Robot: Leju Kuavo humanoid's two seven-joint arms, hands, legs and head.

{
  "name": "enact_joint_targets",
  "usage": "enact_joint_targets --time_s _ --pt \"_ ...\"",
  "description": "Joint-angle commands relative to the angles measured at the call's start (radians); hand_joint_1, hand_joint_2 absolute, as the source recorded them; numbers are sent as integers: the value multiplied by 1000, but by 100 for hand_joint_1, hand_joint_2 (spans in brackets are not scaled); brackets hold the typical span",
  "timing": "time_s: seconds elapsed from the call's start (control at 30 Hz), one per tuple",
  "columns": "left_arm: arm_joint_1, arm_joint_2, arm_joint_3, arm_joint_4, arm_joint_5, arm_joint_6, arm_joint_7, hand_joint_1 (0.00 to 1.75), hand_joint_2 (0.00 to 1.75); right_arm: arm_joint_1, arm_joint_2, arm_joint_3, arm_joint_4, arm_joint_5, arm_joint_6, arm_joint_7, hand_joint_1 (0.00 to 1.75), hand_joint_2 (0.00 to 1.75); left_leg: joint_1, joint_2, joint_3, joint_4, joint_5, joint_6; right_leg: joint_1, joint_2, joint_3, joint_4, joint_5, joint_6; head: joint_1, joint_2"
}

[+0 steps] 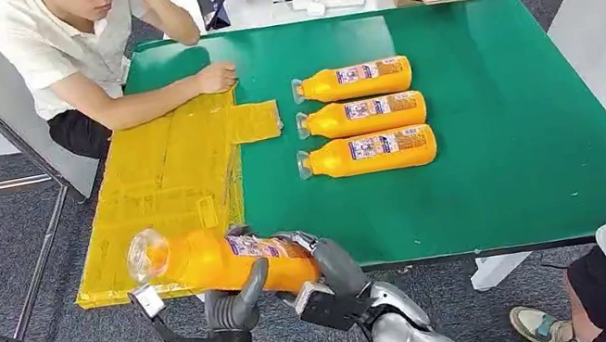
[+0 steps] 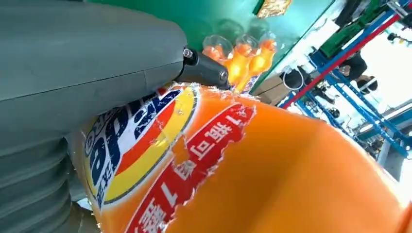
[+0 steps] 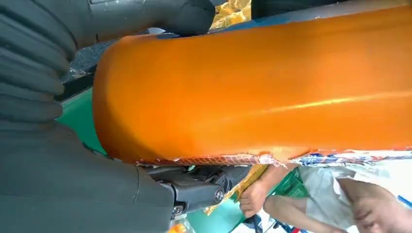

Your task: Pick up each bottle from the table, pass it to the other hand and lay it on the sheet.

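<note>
You have one smooth orange plastic bottle [image 1: 221, 259] at the lower centre of the head view, lying sideways over the counter's [image 1: 494, 100] near edge, clear cap toward the crinkled yellow sheet [image 1: 168, 176]. Both hands hold it: your left hand [image 1: 234, 307] wraps its label part, your right hand [image 1: 331, 270] grips its base end. Three more bottles [image 1: 362, 116] lie in a row on the green counter. A person's hand [image 1: 217, 77] rests on the sheet's far corner.
</note>
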Motion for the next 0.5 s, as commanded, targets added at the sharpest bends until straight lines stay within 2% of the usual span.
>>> enact_joint_targets --time_s 0.03,0.13,0.17,0.27,0.4,0.5 --pt "-23 -12 51 -53 -21 50 -33 175 175 23 -11 53 73 -10 22 7 0 175 1 -2 2 -1 -1 -1 1 -2 3 -1 -1 -2 0 0" --pt "-2 -15 51 -96 -89 133 -49 175 175 59 -15 37 51 -21 9 -1 0 175 2 -2 5 0 -2 -2 2 -2 6 -1 -3 -3 0 0" --pt "1 -16 58 -105 -95 151 -50 175 175 72 -15 34 42 -22 2 -2 0 0 1 -2 3 0 -1 -1 1 -2 4 -1 -1 -2 0 0" --pt "0 -7 68 -122 -145 201 -67 175 175 112 -15 18 23 -30 -22 -5 0 0 2 -2 4 -1 -2 -1 2 -2 5 -1 -2 -2 0 0" --pt "-42 36 76 -28 -464 480 -105 175 175 181 -28 -8 -47 1 -101 -5 0 0 1 -3 2 -1 -1 -1 1 -3 3 -1 -1 -2 0 0" --pt "-57 40 102 19 -491 495 -115 175 175 199 -34 -10 -77 6 -102 -1 0 0 2 -3 9 -1 -3 -3 3 -3 10 -1 -4 -5 0 0"
